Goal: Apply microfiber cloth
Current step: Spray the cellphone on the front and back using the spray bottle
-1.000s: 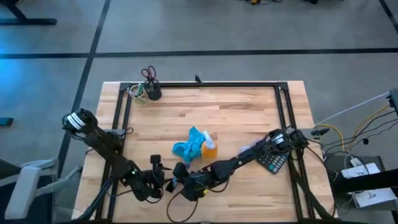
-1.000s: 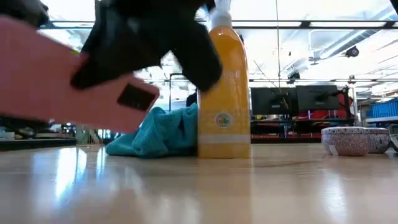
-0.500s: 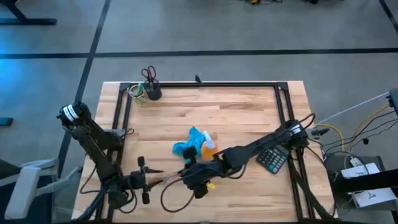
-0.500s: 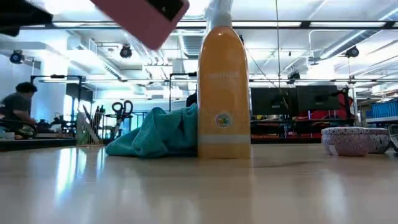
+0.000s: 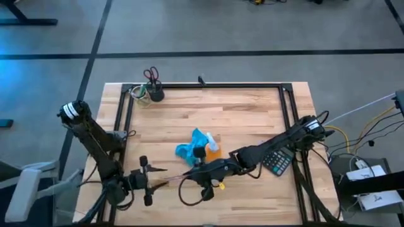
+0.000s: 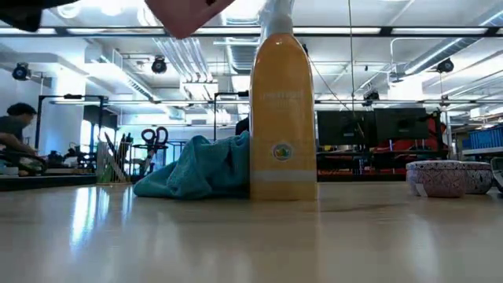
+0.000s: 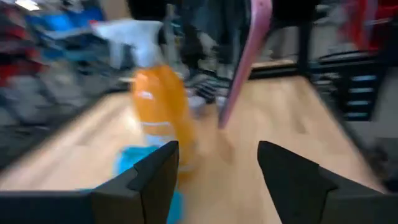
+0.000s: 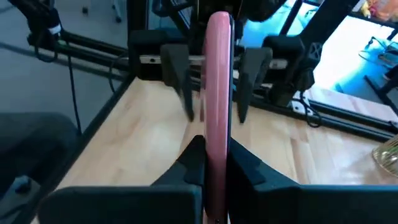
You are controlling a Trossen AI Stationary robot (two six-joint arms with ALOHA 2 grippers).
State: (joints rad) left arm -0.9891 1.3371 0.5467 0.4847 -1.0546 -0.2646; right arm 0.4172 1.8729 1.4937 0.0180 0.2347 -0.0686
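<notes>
Wooden worktop (image 5: 246, 113), pale planks inside a black frame, carrying everything below. Right arm stretched from the right edge across toward the near middle; right end effector (image 5: 201, 174) low over the planks just in front of the cloth, fingers clamped on a flat pink phone (image 8: 217, 118) held edge-on, seen in the low view as a pink slab (image 6: 189, 14) raised above the worktop. Left arm folded along the left edge; left end effector (image 5: 146, 181) near the front-left corner, well apart from the cloth, fingers spread wide with nothing between them, pointing toward the bottle and the phone.

Microfiber cloth (image 5: 189, 146), bright turquoise, bunched in a loose heap near the middle of the worktop, resting flat on the planks and touching the spray bottle on its left side; same heap low beside the bottle in the low view (image 6: 196, 169) and blurred in the left wrist view (image 7: 134, 162). Neither end effector in contact with it.

Orange spray bottle (image 6: 283, 118), white trigger head, standing upright just right of the cloth (image 5: 212, 149). Dark calculator (image 5: 276, 162) lying near the right edge, partly under the right arm. Speckled bowls to the right of the bottle, with a dark cup of scissors (image 5: 153, 85) at the far left corner.
</notes>
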